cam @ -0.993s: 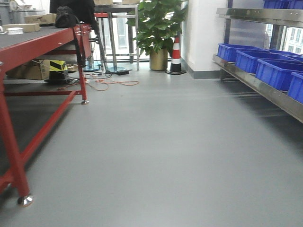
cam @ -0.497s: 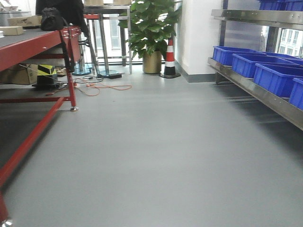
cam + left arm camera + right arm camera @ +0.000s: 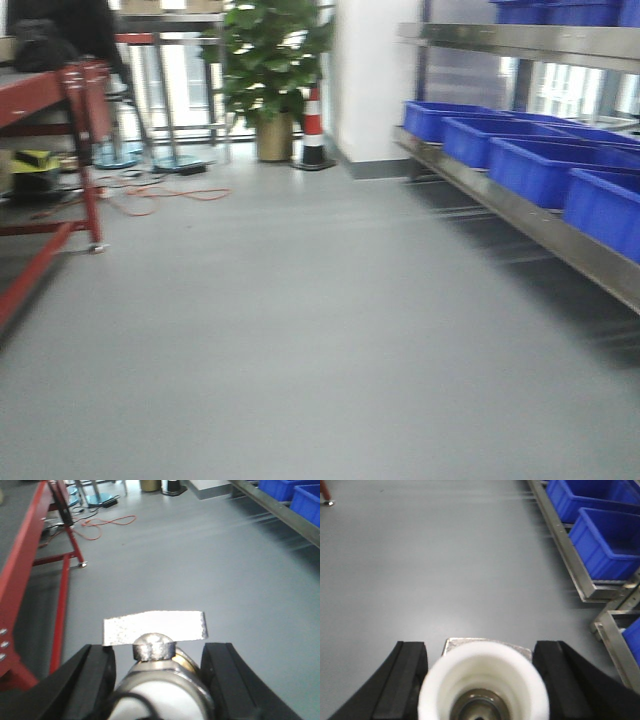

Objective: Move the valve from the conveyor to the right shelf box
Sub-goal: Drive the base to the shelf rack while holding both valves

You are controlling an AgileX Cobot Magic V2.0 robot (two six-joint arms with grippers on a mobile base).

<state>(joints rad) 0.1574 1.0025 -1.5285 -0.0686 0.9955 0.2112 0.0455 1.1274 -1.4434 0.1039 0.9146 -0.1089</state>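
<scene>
While blur smears the front view, the wrist cameras tell it plainly: the left gripper [image 3: 159, 652] has the valve [image 3: 155, 647] square between its two black fingers [image 3: 95, 680], jaws parted only as wide as the body and pressed against both its sides; the dome nut and flat metal handle point forward past the fingertips, out over the floor [image 3: 190, 565]; on the other arm, the right gripper [image 3: 481, 650] clamps a second valve [image 3: 482, 685] the same way, white open end facing the camera, a finger tight on each flank.

Now the room: smooth light grey floor fills the middle; the conveyor [image 3: 15, 525] runs along the left on its red frame [image 3: 25, 105], its dark belt just seen in the left wrist view, well apart from both grippers; the steel shelf [image 3: 520, 215] runs along the right with a row of blue boxes [image 3: 535, 165] on it and more on the level above; in the right wrist view the nearest boxes sit ahead and to the right of the fingers; at the back, a potted plant [image 3: 265, 70], a striped cone [image 3: 312, 125] just beside it, a white pillar [image 3: 365, 80], and an orange cable [image 3: 160, 195] looped on the floor.
</scene>
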